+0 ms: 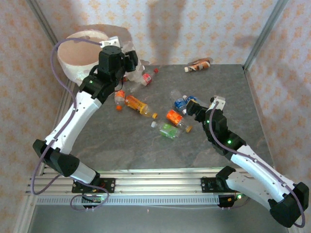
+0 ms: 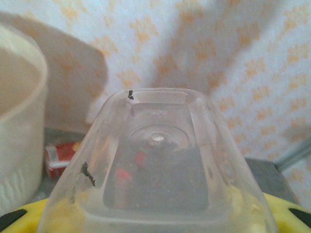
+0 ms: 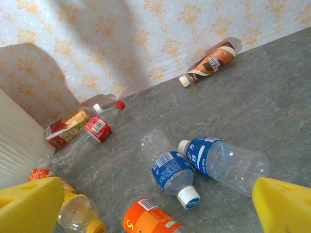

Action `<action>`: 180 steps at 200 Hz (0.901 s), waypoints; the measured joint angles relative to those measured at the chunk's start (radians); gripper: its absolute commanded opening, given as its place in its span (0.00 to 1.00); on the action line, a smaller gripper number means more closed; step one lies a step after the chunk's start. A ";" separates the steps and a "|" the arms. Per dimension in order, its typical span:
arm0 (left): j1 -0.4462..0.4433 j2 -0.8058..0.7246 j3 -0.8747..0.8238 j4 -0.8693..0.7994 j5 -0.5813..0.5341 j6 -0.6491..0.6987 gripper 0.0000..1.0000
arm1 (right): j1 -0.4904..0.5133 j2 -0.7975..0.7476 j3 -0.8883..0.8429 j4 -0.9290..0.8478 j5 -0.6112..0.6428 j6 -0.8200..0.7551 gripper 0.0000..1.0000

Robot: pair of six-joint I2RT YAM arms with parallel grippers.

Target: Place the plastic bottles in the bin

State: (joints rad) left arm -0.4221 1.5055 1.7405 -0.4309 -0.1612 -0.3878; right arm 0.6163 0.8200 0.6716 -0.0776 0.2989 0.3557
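From above, the left claw (image 1: 130, 58) hung raised just beside the rim of the off-white bin (image 1: 73, 73), which stood at the far left corner of the table. Its jaws were about half open around a clear bottle (image 1: 135, 52). The right claw (image 1: 193, 108) hung well above the right side of the grey marbled tabletop (image 1: 121, 141), jaws spread wide with nothing in them, close to 2 blue-label bottles (image 1: 182, 102). Loose on the tabletop lay an orange-label bottle (image 1: 175, 117), a green-label bottle (image 1: 169, 130), a yellow-capped bottle (image 1: 138, 106), a red-capped bottle (image 1: 146, 77) near the bin and a brown-label bottle (image 1: 199, 64) at the far edge. Pale wallpaper (image 1: 194, 24) with an orange flower pattern closed the back and sides, metal frame posts (image 1: 262, 34) ran up the corners, and an aluminium rail (image 1: 155, 187) carried both bases. In the left wrist view, the clear bottle's base faced the camera, clamped between yellow pads (image 2: 14, 218) at the lower corners, with the bin's wall off to the left. In the right wrist view, 2 yellow fingers (image 3: 29, 206) stood far apart at the lower corners, touching nothing. The 2 blue-label bottles lay side by side ahead of them, the brown-label bottle rested at the foot of the wall, and the red-capped bottle lay near the bin.
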 measured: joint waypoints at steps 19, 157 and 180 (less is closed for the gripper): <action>0.014 -0.003 0.026 0.016 -0.053 0.037 0.45 | 0.000 0.000 0.000 -0.005 0.000 0.000 0.99; 0.306 0.141 0.282 0.082 -0.265 0.175 0.46 | 0.000 0.002 0.021 -0.058 0.054 0.003 0.99; 0.376 0.219 0.352 0.051 -0.246 0.138 0.45 | 0.000 0.002 0.021 -0.062 0.052 0.003 0.99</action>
State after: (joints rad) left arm -0.0460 1.7241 2.0926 -0.3801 -0.4068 -0.2493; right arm 0.6163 0.8215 0.6926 -0.1394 0.3508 0.3588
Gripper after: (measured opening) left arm 0.527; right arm 0.993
